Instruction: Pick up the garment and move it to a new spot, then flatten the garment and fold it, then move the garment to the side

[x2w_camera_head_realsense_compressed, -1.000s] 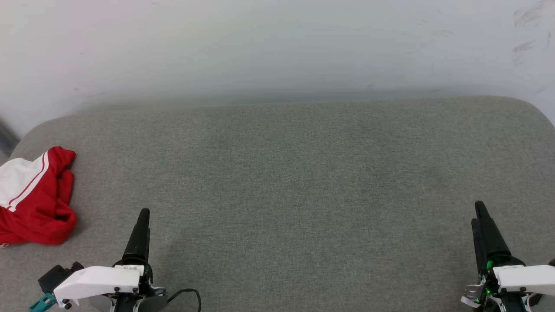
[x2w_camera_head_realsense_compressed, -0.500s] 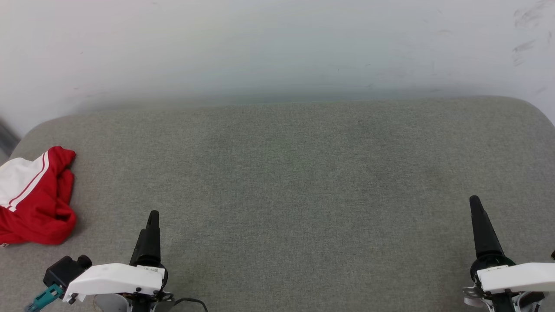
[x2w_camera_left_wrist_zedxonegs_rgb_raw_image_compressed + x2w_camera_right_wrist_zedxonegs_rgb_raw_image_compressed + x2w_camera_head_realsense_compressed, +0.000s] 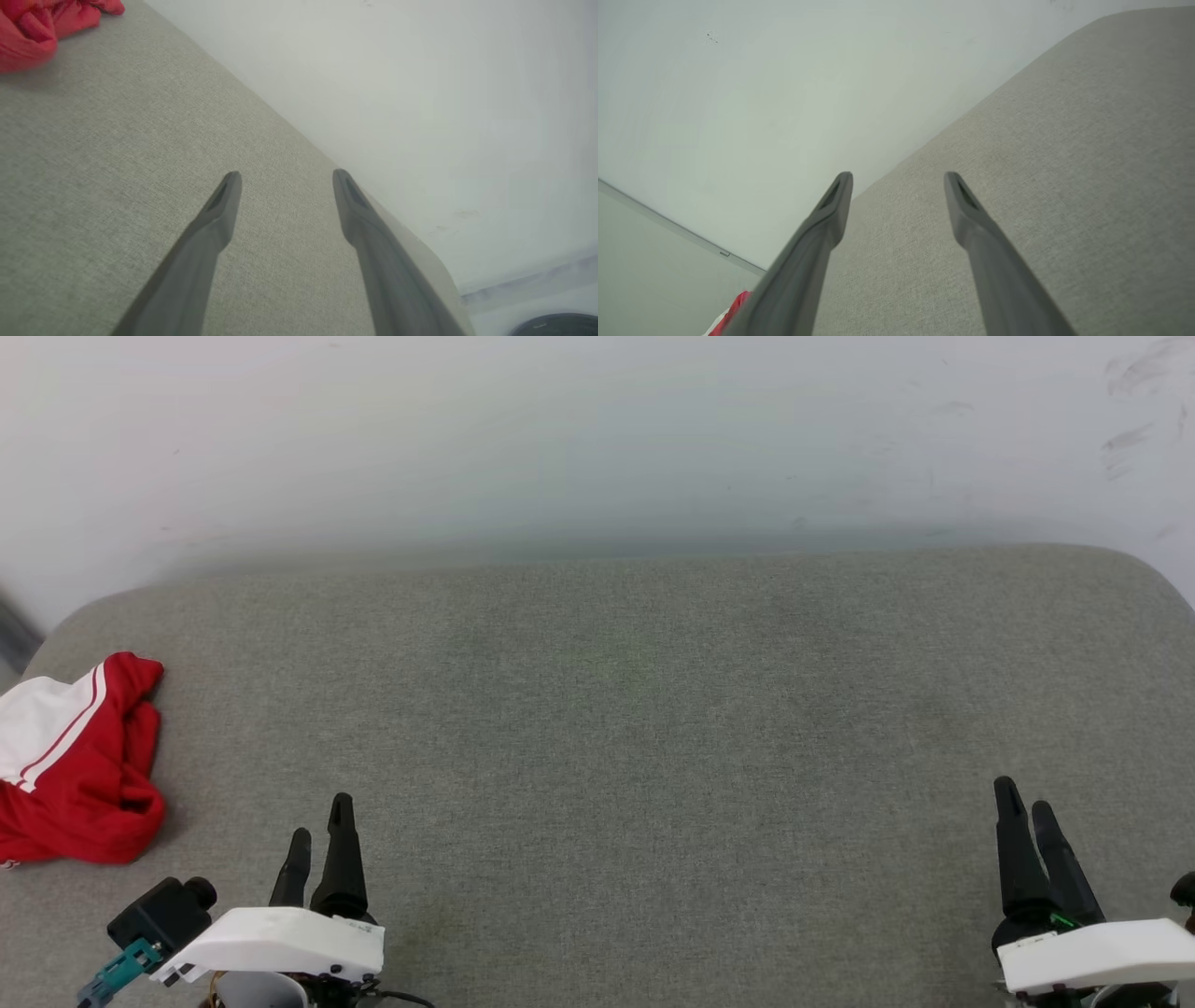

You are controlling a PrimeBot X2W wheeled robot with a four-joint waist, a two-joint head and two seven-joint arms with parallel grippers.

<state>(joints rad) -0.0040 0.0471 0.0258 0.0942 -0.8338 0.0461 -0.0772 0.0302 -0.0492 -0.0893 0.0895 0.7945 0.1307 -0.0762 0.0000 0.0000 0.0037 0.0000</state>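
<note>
The garment (image 3: pixel 75 775) lies crumpled at the left edge of the grey cushion (image 3: pixel 616 709), left of and beyond the left gripper (image 3: pixel 321 818), apart from it; that gripper's jaws stand spread; the right gripper (image 3: pixel 1022 795), far across, is spread too.

There's the garment (image 3: pixel 75 765) running off the head view's left edge, its left part cut away; beside the right gripper (image 3: pixel 899 179) just a red sliver peeks out.
</note>
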